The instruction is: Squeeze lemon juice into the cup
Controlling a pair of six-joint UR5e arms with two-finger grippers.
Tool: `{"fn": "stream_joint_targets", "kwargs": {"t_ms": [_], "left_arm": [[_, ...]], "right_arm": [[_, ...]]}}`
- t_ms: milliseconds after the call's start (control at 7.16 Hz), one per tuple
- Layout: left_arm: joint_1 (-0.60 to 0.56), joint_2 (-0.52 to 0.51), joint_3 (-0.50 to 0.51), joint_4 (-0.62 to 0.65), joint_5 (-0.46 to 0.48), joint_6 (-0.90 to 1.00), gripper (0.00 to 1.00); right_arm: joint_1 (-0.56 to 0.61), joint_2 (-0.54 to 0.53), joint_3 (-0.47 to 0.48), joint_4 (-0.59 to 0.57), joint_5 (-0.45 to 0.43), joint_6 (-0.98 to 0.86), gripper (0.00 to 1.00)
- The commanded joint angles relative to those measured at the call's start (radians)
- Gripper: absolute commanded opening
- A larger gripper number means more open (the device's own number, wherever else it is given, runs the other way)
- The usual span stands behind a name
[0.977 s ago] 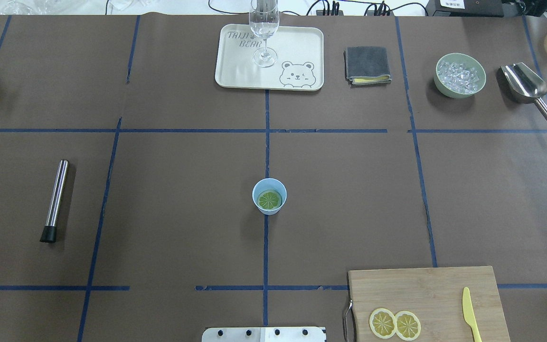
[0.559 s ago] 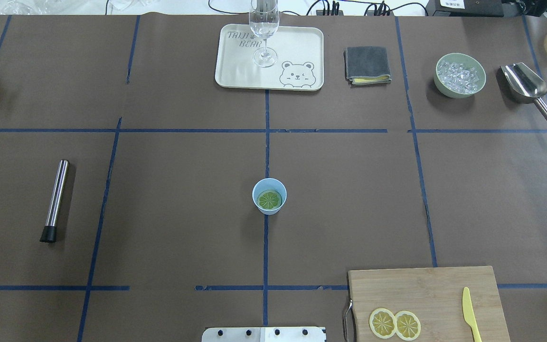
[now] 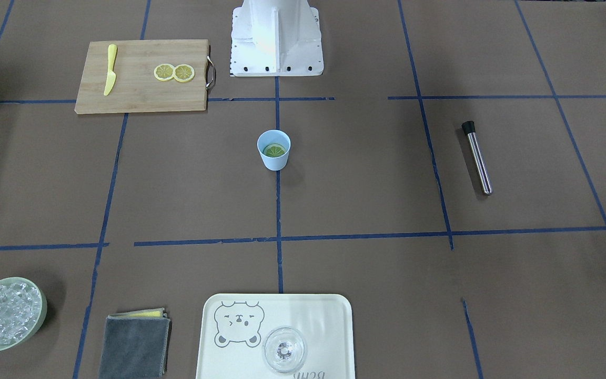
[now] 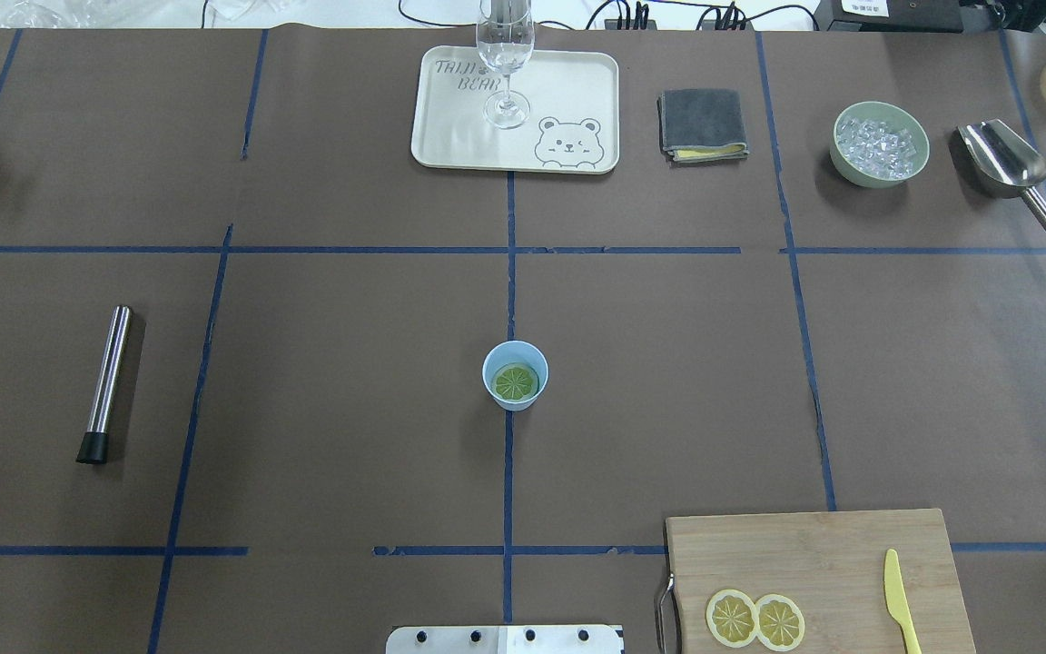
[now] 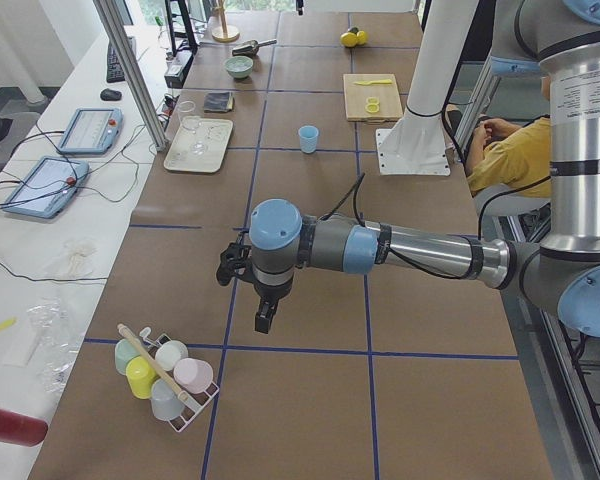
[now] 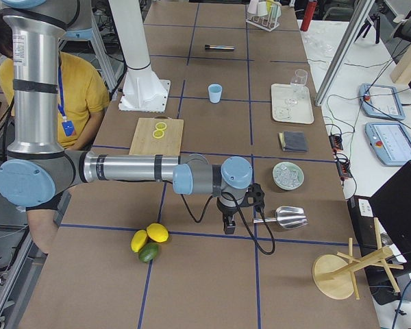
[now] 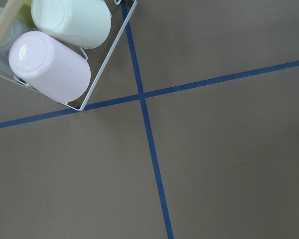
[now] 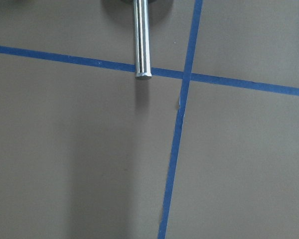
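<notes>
Nothing changes over the last second in the overhead view: the cup stands at the same spot in the middle of the tabletop, on the centre tape line, and the lemon lies flat inside it, looking greenish through the open top. No arm reaches over that part of the tabletop. The left gripper hangs over the tabletop's left end, near a wire rack of cups, and the right gripper hangs over the right end, just beside the handle of a metal scoop. How far either pair of fingers is parted I cannot tell, but nothing is held in them. I judge that the slice is already delivered and the arms are parked, so the task looks finished or nearly so. Two more slices lie untouched on the cutting board at the tabletop's near edge, towards its right corner.

The only writing I can read is on the tray at the middle of the far edge: it seems to say "TAIJI BEAR" above a drawn bear's face; the stem glass covers part of it
</notes>
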Motion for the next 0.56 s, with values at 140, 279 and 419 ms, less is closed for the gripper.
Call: {"fn": "stream_joint_targets", "kwargs": {"t_ms": [140,279,419], "left_arm": [[0.002,-0.010,-0.009,0.014,0.003,0.006,1.00],[0.002,-0.004,-0.006,0.027,0.003,0.006,1.00],[-0.001,0.003,-0.012,0.039,0.003,0.007,1.00]], "right_arm": [[0.000,-0.004,-0.001,0.008,0.033,0.001,1.00],[0.000,-0.004,0.007,0.009,0.033,0.001,1.00],[0.000,-0.003,0.007,0.009,0.033,0.001,1.00]]}}
